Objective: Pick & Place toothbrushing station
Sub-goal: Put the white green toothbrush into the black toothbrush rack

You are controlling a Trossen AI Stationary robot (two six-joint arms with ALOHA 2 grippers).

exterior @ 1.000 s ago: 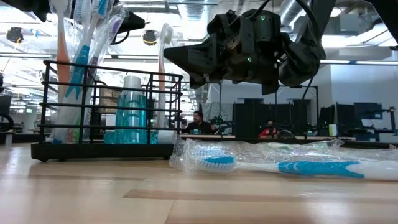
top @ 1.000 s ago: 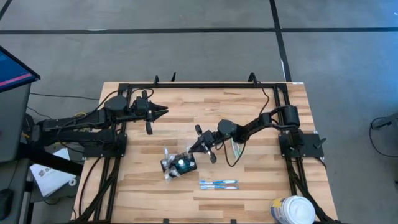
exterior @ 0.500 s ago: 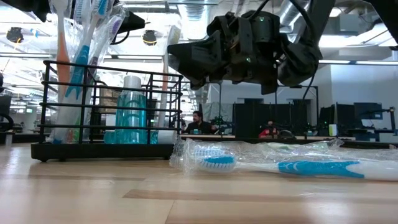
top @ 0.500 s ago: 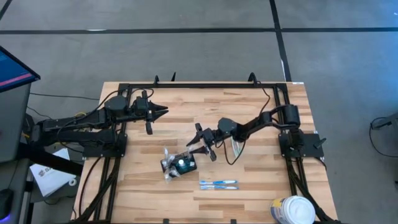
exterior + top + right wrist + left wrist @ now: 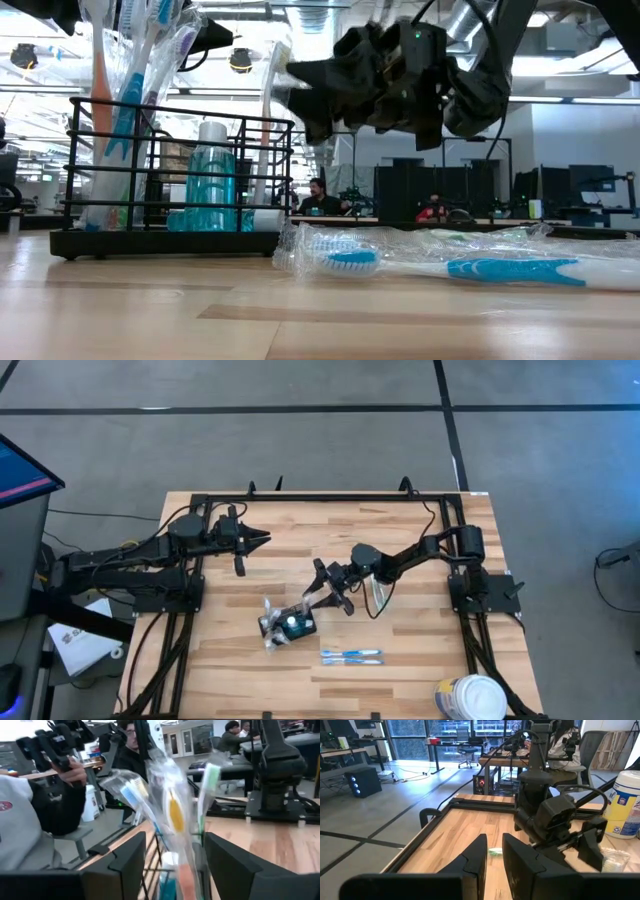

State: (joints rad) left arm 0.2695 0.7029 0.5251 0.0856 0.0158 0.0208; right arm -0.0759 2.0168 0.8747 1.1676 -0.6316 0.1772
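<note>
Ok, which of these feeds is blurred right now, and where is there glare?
Low view: the right claw is motion-smeared, the station sharp. Right wrist view: the wrapped toothbrushes are soft and glary. High view: crisp, evenly lit.

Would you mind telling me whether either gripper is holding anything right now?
Nothing is held. The right gripper is open above the toothbrushing station; the left gripper grips nothing.

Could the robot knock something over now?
Maybe. The right gripper is open just above the black toothbrush holder, whose wrapped toothbrushes stand tall, so a bump might tip them. Two more wrapped toothbrushes lie loose close by and might get pushed. The left gripper waits far away.
</note>
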